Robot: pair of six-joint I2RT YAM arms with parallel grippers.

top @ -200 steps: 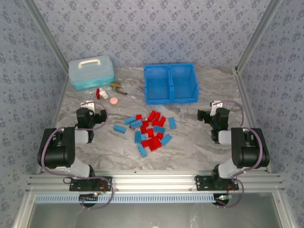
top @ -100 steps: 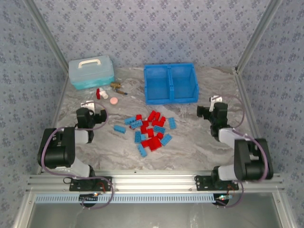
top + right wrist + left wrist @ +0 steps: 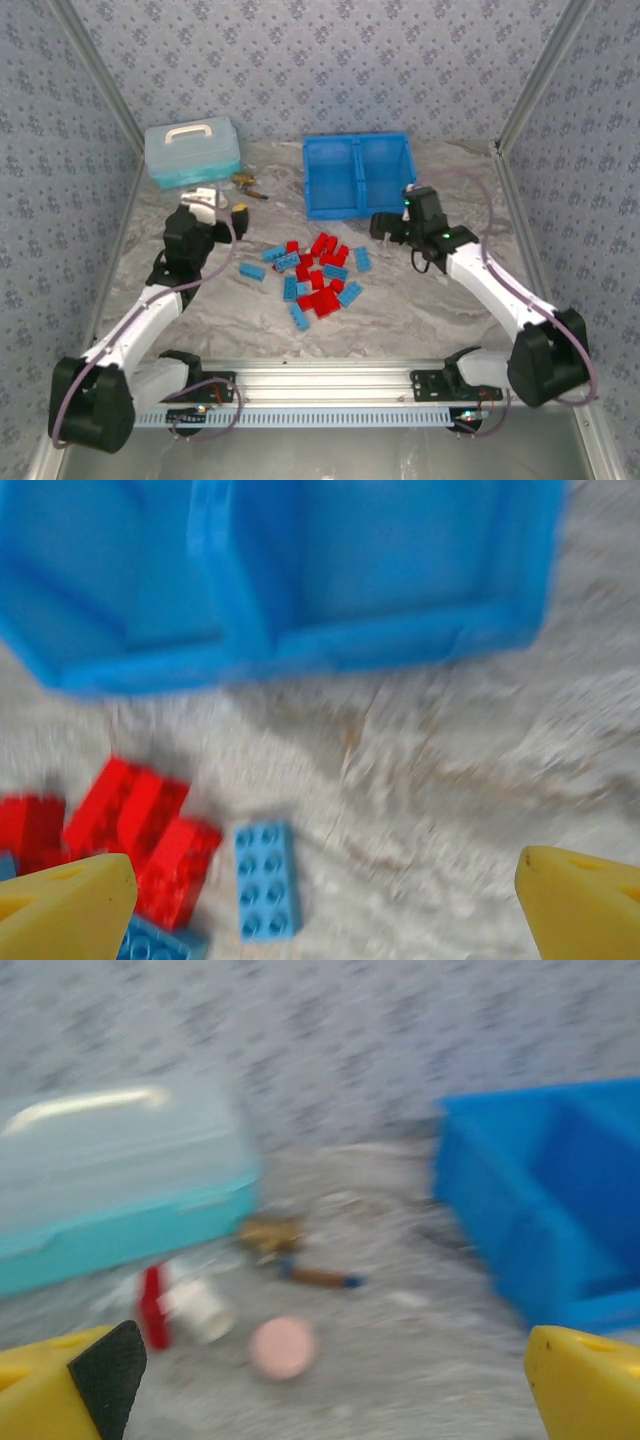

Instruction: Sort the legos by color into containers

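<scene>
From the overhead camera I have the marbled table [image 3: 420, 300] in front of me, with the blue bin [image 3: 358, 207] toward 12 o'clock, its two compartments side by side and no brick in either that I can see. The teal box [image 3: 192, 150] sits at 10 o'clock. The legos [image 3: 315, 275] lie loose in one mixed red and blue cluster at the table's middle, at 6 o'clock from the bin, so I judge the sorting not yet begun.

The right gripper [image 3: 385, 230] hangs between the bin's front wall and the cluster, fingers spread wide with nothing between them. The left gripper [image 3: 222, 203] is likewise spread and empty, near the teal box and looking at a pink disc [image 3: 283, 1347], with the cluster off at its 4 o'clock.

The move turns on one light blue brick [image 3: 265, 880] at the cluster's 2 o'clock edge. Overhead it lies just beside the right gripper, at about 7 o'clock from it. The right arm is clearly the nearer. In the right wrist view its long axis runs 12 to 6, across the line between the fingers, so I expect they could close on its short width after shifting toward 9 o'clock.
</scene>
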